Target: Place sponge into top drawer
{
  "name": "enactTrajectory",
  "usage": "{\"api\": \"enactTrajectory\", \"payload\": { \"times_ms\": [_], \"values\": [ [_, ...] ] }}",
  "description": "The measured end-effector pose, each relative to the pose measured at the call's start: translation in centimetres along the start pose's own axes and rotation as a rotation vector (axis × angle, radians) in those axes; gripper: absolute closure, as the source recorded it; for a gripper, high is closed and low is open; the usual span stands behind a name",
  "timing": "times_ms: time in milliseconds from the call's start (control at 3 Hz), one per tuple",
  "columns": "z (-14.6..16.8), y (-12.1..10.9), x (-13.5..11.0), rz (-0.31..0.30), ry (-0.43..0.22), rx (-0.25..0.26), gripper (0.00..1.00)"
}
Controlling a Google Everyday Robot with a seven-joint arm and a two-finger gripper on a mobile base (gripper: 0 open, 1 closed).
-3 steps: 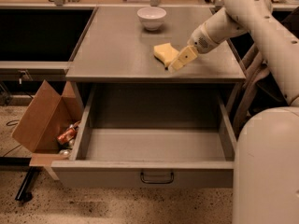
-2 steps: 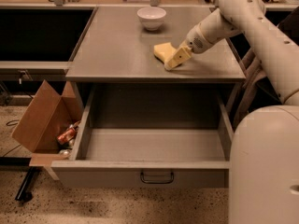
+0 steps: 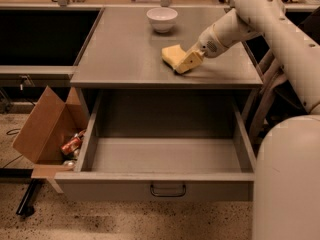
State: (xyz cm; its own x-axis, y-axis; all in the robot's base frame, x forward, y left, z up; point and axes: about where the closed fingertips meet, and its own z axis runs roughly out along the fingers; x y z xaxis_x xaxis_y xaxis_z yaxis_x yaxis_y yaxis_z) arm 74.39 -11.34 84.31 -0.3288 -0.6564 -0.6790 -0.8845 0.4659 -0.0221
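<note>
The pale yellow sponge (image 3: 171,54) lies on the grey cabinet top (image 3: 125,49), right of centre. My gripper (image 3: 186,63) comes in from the right on the white arm and sits low on the top, against the sponge's right end. I cannot tell whether it holds the sponge. The top drawer (image 3: 165,156) is pulled wide open below the top, and nothing lies in it. Its flat front panel carries a small dark handle (image 3: 168,190).
A white bowl (image 3: 162,19) stands at the back of the cabinet top. A brown cardboard box (image 3: 47,129) with cans sits on the floor to the drawer's left. My white base (image 3: 287,184) fills the lower right. A dark recess lies at the left.
My gripper has slid a little to the left along the cabinet top, closer onto the sponge. The sponge has shifted slightly to the left; the drawer has not visibly moved.
</note>
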Motion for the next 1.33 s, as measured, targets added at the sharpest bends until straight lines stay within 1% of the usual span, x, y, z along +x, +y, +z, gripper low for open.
{"api": "enactTrajectory", "payload": {
  "times_ms": [333,667,1000,1333],
  "values": [
    [-2.9,3.4,-0.2,-0.071,-0.013,-0.015,0.96],
    [-5.8,8.2,0.8,-0.119,-0.001,-0.074,1.00],
    [-5.8,8.3,0.8,-0.120,-0.001,-0.074,1.00],
    [-6.0,12.4,2.8,-0.253,0.071,-0.167,1.00]
  ]
}}
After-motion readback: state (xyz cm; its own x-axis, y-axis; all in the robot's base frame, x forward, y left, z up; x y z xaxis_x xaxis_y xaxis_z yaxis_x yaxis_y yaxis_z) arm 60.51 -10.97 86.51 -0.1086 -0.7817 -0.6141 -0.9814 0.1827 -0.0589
